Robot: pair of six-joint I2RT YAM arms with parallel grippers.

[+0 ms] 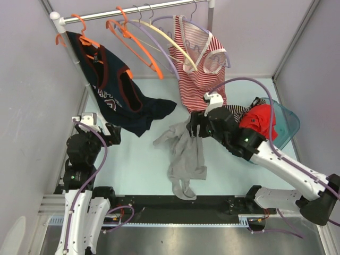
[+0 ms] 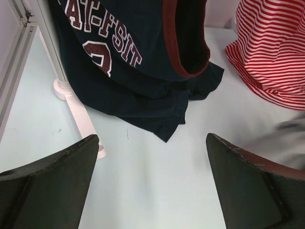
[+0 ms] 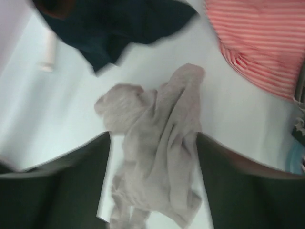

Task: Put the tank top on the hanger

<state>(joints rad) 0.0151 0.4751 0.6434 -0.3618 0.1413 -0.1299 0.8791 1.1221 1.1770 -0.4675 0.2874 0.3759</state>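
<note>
The light grey tank top [image 1: 186, 156] lies crumpled in a long heap in the middle of the table. My right gripper [image 1: 192, 127] hovers over its far end. In the right wrist view the tank top [image 3: 157, 143] runs between the two dark fingers of that gripper [image 3: 153, 181], which stands open, with bare table showing beside the left finger. The cream hanger [image 1: 171, 45] hangs slanted on the rail, bare, next to the striped top. My left gripper [image 1: 114, 134] is open at the left over bare table, and its wrist view shows the left gripper [image 2: 152, 176] with nothing between the fingers.
A navy top [image 1: 114, 93] with red trim drapes from an orange hanger [image 1: 133, 40] down onto the table. A red-and-white striped top [image 1: 196, 74] hangs at the back middle. Lilac hangers [image 1: 159, 50] share the rail [image 1: 133, 9]. A teal basket [image 1: 287, 125] holding red clothing stands at the right. The rack post [image 2: 62, 71] stands at the left.
</note>
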